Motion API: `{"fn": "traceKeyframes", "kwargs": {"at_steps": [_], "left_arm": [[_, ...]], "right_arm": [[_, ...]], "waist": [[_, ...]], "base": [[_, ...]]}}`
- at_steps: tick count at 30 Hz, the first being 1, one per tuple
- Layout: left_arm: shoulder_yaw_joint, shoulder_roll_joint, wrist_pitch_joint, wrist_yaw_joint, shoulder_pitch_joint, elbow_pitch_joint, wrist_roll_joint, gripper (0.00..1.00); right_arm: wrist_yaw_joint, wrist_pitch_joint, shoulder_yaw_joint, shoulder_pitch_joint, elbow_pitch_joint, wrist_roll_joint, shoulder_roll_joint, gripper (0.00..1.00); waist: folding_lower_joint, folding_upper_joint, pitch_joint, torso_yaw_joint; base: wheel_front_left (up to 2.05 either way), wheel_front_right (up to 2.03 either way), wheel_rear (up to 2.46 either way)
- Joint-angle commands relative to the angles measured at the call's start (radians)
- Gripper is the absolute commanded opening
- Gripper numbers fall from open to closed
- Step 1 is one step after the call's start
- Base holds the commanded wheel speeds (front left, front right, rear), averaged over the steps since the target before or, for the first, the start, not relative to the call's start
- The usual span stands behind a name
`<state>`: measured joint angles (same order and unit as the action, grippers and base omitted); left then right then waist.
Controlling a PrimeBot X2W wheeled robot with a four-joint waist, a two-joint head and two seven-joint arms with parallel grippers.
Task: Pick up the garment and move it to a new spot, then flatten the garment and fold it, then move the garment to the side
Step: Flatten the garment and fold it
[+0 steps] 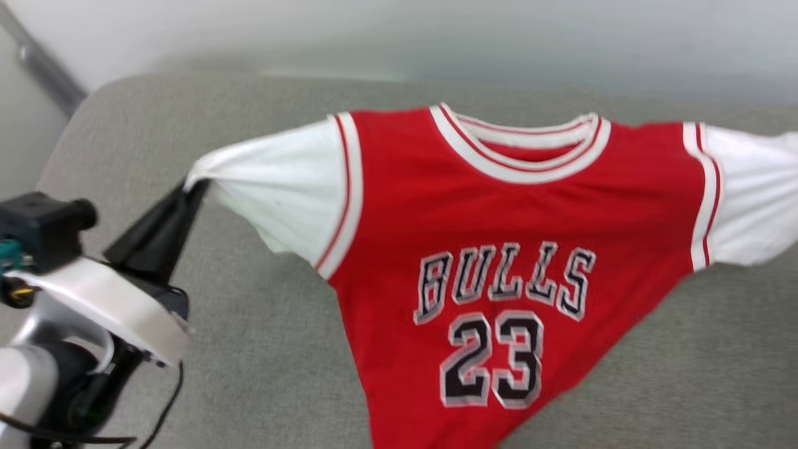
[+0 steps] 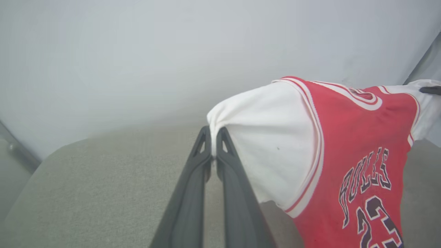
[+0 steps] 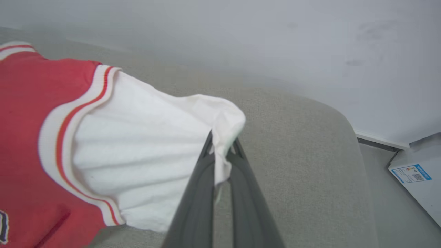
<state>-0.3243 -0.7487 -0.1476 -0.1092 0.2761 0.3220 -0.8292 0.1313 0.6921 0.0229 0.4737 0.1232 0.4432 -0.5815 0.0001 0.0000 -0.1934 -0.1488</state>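
Suspended, spread over grey upholstered surface [image 1: 262,349]: small red jersey-style shirt [image 1: 499,206], white short sleeves, "BULLS 23" front. Left gripper [image 2: 213,132] fingers pinched tight on one sleeve tip, right gripper [image 3: 222,139] fingers likewise on other. Fabric judged light, soft, limp; sleeve-end holds suit spreading.

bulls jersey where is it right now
In the head view the jersey hangs stretched over the grey cushion, its white sleeves pinched by the left gripper and right gripper.
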Motion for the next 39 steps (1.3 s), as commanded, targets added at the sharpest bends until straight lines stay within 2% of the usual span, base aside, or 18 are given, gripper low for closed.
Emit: {"fn": "traceKeyframes", "kwargs": {"at_steps": [1,6,11,18,22,24,32,34,39], "left_arm": [[0.035,-0.016,0.023,-0.012,-0.011,0.008,-0.006,0.00],[0.113,-0.048,0.068,-0.038,-0.015,0.036,0.001,0.00],[0.201,-0.086,0.098,-0.065,-0.017,0.083,0.001,0.00],[0.319,-0.117,0.119,-0.093,0.028,0.155,-0.028,0.00],[0.374,-0.155,0.108,-0.101,0.082,0.174,-0.035,0.00],[0.382,-0.179,0.096,-0.089,0.145,0.168,-0.041,0.00],[0.353,-0.216,0.072,-0.051,0.348,0.086,-0.051,0.00],[0.331,-0.214,0.070,-0.032,0.422,0.046,-0.052,0.00],[0.229,-0.167,0.071,0.022,0.675,-0.080,-0.029,0.00]], "right_arm": [[-0.001,-0.024,0.003,0.021,-0.033,0.015,-0.015,0.00],[-0.001,-0.065,0.013,0.062,-0.118,0.038,-0.033,0.00],[-0.001,-0.081,0.030,0.111,-0.204,0.058,-0.009,0.00],[-0.001,-0.079,0.069,0.172,-0.301,0.062,0.026,0.00],[-0.001,-0.099,0.088,0.245,-0.303,0.070,0.038,0.00],[-0.001,-0.119,0.073,0.297,-0.287,0.062,0.031,0.00],[-0.001,-0.161,0.044,0.457,-0.213,0.033,0.044,0.00],[-0.001,-0.166,0.038,0.516,-0.186,0.026,0.045,0.00],[-0.001,-0.173,0.039,0.699,-0.100,0.002,0.064,0.00]], "waist": [[-0.0001,0.0000,0.061,0.045],[-0.0001,0.0000,0.111,0.077],[-0.0001,0.0000,0.141,0.112],[-0.0001,0.0000,0.140,0.145],[-0.0001,0.0000,0.115,0.162],[-0.0001,0.0000,0.086,0.168],[-0.0001,0.0000,-0.034,0.178],[-0.0001,0.0000,-0.080,0.175],[-0.0001,0.0000,-0.210,0.156]], "base": [[0.00,0.00,0.00],[0.00,0.00,0.00],[0.00,0.00,0.00],[0.00,0.00,0.00],[0.00,0.00,0.00],[0.00,0.00,0.00],[0.00,0.00,0.00],[0.00,0.00,0.00],[0.00,0.00,0.00]]}}
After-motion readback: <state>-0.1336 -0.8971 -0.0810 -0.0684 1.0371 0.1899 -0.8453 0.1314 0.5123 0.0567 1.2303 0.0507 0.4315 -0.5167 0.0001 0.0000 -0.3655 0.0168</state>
